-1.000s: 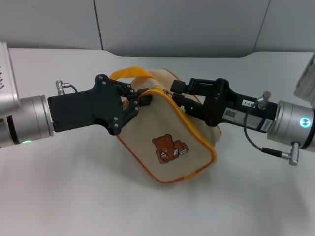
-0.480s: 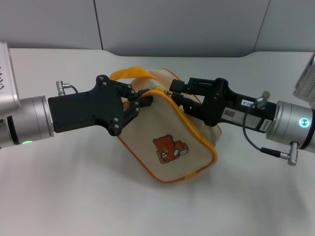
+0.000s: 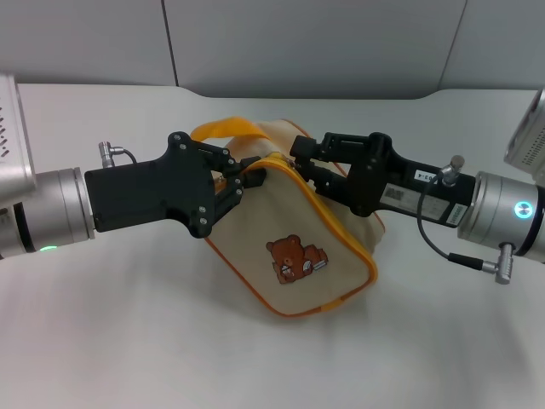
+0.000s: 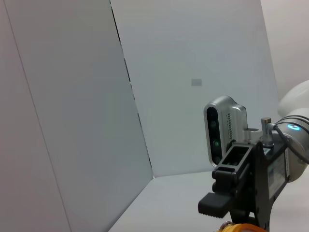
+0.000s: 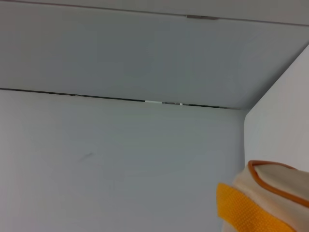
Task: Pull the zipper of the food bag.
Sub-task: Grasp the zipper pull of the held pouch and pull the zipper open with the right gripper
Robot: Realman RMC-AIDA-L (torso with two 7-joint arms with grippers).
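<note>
The food bag [image 3: 328, 234], beige canvas with orange piping and a brown bear picture [image 3: 294, 260], lies tilted on the white table in the head view. Its orange strap handle [image 3: 223, 129] arches behind the top. My left gripper [image 3: 246, 176] comes in from the left and is shut on the bag's upper left end. From the right, my right gripper [image 3: 305, 164] rests on the bag's top edge along the zip track. The zipper pull is between the grippers. A corner of the bag [image 5: 277, 191] and its strap [image 5: 241, 208] show in the right wrist view.
The white table [image 3: 128, 341] spreads around the bag, with grey wall panels [image 3: 306, 43] behind. In the left wrist view the right gripper [image 4: 231, 198] and its silver wrist camera [image 4: 224, 128] stand close in front.
The right gripper has crept slightly left and up along the bag's top. The bag and the left gripper have shifted only a little.
</note>
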